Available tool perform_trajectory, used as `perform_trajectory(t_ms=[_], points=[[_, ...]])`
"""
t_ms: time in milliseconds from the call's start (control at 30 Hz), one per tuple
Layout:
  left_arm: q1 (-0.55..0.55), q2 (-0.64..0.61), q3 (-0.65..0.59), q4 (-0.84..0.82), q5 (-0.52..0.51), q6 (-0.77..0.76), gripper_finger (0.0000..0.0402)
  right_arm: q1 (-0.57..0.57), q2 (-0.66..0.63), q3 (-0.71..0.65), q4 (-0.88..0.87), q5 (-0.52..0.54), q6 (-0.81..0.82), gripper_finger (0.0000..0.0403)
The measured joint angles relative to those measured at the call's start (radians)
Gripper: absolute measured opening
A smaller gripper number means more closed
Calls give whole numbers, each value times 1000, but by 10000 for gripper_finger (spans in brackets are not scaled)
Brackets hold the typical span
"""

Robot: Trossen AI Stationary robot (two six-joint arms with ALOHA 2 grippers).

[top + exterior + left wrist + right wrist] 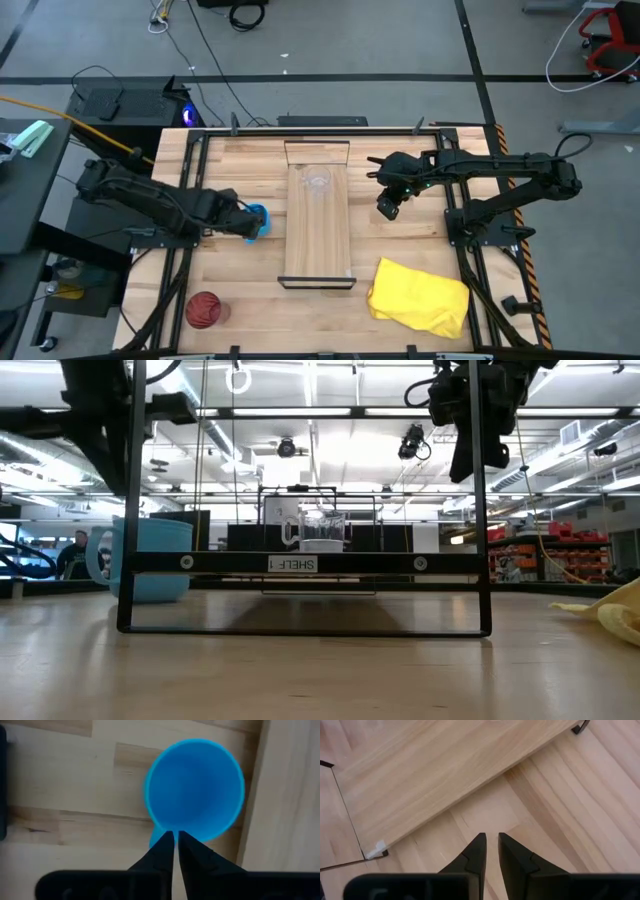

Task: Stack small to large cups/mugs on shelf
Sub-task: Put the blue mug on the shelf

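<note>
Bright blue mug (259, 220) on the wooden surface (410, 250), just left of the shelf (320, 235), upright with its mouth open to the left wrist camera. Left gripper (175, 839) above the mug, fingers (161, 851) nearly together and holding nothing. Clear cup (318, 183) already on the shelf, toward its far end; seen through the shelf bracket in the low view (322, 530). Dark red cup (203, 310) alone at the near left corner of the surface, well apart from the rest. Right gripper (388, 207) raised above bare wood just right of the shelf, fingers (476, 854) holding nothing, only a narrow gap between them. Yellow cloth (420, 296) crumpled at the near right of the surface.
</note>
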Motion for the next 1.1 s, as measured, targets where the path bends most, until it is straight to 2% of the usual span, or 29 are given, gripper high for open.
perform_trajectory(t_ms=[300,667,1100], points=[[5,-2,-46,1,-14,-135,69,0,0,0,2,0,0,56],[54,3,-46,-41,-21,-130,116,0,0,0,29,18,-19,56],[90,7,-130,56,21,-106,126,0,0,0,28,18,-19,56]])
